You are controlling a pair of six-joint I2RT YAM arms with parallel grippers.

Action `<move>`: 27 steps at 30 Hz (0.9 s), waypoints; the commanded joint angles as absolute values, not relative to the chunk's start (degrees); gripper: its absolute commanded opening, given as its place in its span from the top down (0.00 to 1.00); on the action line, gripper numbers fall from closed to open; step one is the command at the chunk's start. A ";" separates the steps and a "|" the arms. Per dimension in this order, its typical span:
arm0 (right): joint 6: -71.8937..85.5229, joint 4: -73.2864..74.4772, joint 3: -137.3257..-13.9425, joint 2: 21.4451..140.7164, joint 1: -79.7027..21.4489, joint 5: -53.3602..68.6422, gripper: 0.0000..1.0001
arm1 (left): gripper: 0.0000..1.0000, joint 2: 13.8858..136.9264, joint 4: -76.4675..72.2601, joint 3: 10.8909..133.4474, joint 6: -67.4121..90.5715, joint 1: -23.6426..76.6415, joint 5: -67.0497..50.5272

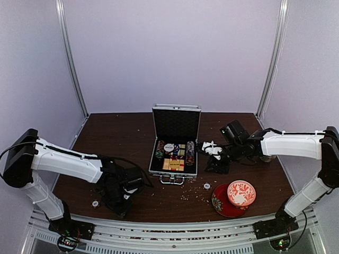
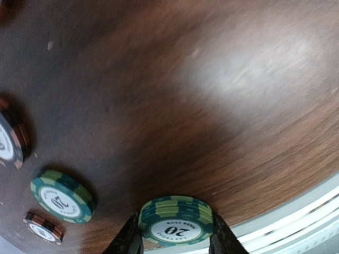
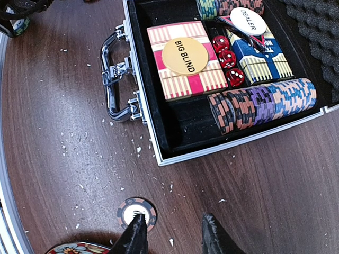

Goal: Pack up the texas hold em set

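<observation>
The briefcase stood open in the middle of the desk, with its foam-lined lid upright at the far side and its handle toward the arms. Inside, a red-tan card box lay flat with a yellow "BIG BLIND" disc on top. Beside it lay a blue card box carrying a white "DEALER" button. Three red dice sat in the gap between the two boxes. A row of chips stood on edge in the compartment along the case's right side, and another row showed at the opposite side.

Outside the case, a dark loose chip with a white centre lay flat on the desk, near the case's front right corner. The right gripper hovered well above the desk, behind and to the right of it, its jaws well apart with nothing between them. One finger overlapped the chip only in the right wrist view.

The left gripper was down at the front left of the desk, well apart from the briefcase. It was closed on a green chip stack marked "20", one finger on each side. The wrist view was too blurred to tell whether the stack touched the desk. Near it lay a second green "20" stack, a red-brown stack and a smaller dark chip.

At the front right stood a patterned bowl on a red saucer. White specks were scattered over the wood.
</observation>
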State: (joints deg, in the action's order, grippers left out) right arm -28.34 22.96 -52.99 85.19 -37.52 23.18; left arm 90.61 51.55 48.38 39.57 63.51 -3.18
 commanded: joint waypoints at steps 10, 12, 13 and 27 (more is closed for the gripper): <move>-28.58 23.46 -54.31 85.69 -37.35 23.59 0.63 | 0.71 91.85 45.41 61.52 37.03 63.60 10.02; -28.44 23.42 -54.31 85.69 -37.34 23.63 0.63 | 0.71 92.90 42.01 62.69 36.54 63.06 12.79; -28.35 23.45 -54.27 85.76 -37.35 23.78 0.63 | 0.71 93.42 39.97 62.94 36.16 62.69 13.89; -27.65 23.37 -54.03 85.25 -37.27 23.51 0.63 | 0.71 99.78 14.73 64.07 28.53 55.38 19.81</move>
